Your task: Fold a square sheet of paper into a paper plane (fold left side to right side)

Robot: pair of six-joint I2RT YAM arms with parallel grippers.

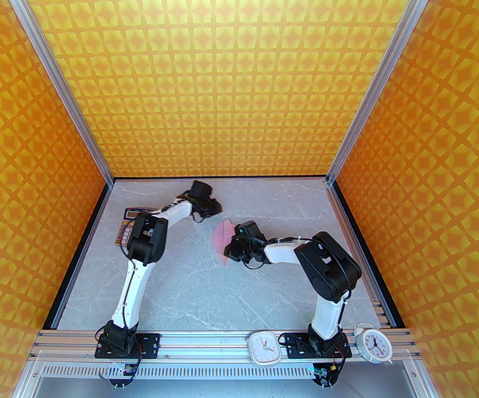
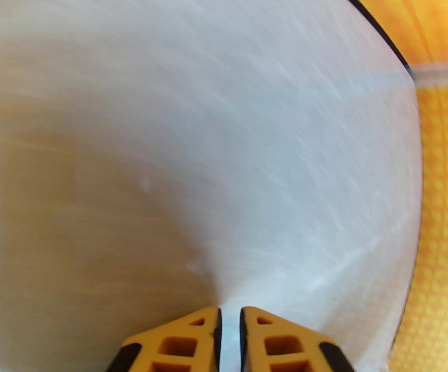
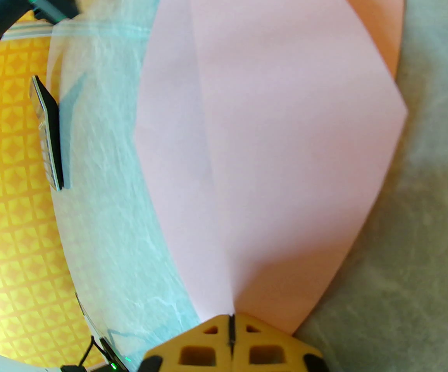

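Right gripper closed at the pink paper, left gripper off it.

Top view: the folded paper (image 1: 222, 239) lies just left of the right gripper (image 1: 233, 252), which covers its right edge. The left gripper (image 1: 216, 209) hangs just beyond the sheet, its tips too dark to read, and the left arm hides part of the calculator (image 1: 124, 227). Left wrist: blurred table (image 2: 224, 130) ahead of fingers parted by a narrow slit, nothing between them. Right wrist: fingers pressed together at the paper's near edge, where a crease meets them; whether they nip it is hidden.
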